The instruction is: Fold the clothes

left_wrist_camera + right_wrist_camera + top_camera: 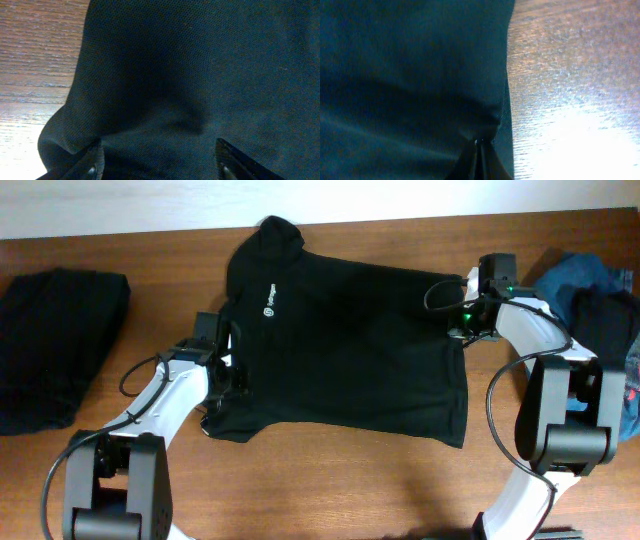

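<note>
t-shirt (350, 350), black with a small white logo (268, 308), lies spread out in the middle of the wooden worktop (330, 480), fairly flat, with a few soft wrinkles. the logo sits toward its left side.

the left claw (228, 375) is at the shirt's left edge, low on the cloth. in the left wrist view its fingers (92, 160) stand well apart, released, with black fabric lying under and between them and a shallow fold rising in the gap. bare wood shows just to the left of that edge.

the right claw (460, 328) is at the shirt's right edge, near the upper corner. in the right wrist view its fingers (480, 160) are clenched tight together, and the fabric draws into small creases where they pinch the shirt's border. the wood begins right beside them.

a folded black garment (55, 345) lies at the far left of the worktop, well apart from the shirt. at the far right a blue denim piece (580, 280) lies in a loose heap with a darker piece on it, partly behind the right arm.
</note>
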